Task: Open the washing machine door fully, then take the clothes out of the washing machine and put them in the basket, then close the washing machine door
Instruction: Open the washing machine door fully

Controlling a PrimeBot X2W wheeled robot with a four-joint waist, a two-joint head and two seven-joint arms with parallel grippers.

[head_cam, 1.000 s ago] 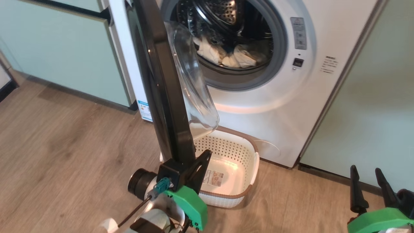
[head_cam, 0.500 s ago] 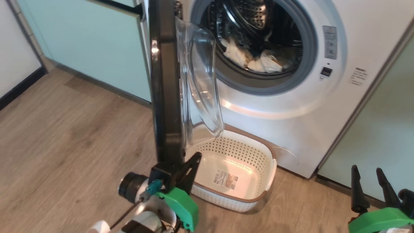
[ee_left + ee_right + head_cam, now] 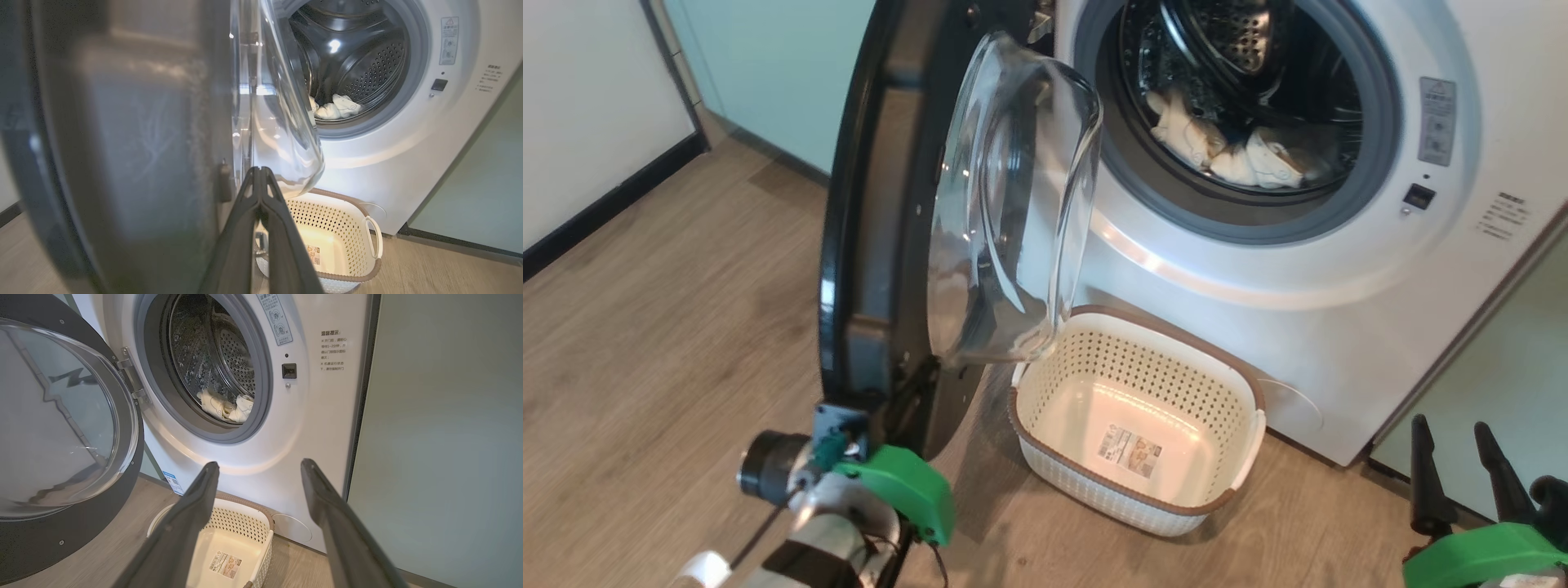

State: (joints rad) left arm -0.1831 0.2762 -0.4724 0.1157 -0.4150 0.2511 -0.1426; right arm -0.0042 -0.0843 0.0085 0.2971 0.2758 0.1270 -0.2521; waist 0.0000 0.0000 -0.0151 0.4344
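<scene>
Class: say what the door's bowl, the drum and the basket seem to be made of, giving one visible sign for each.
Door bowl: probably clear glass, glossy; see-through with sharp highlights.
Drum: likely stainless steel, shiny and perforated.
Basket: seemingly moulded plastic, cream and smooth, with even holes.

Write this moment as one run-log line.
washing machine door: open | left gripper: shut, by its lower edge | right gripper: open, empty | clothes: in drum | basket: empty
</scene>
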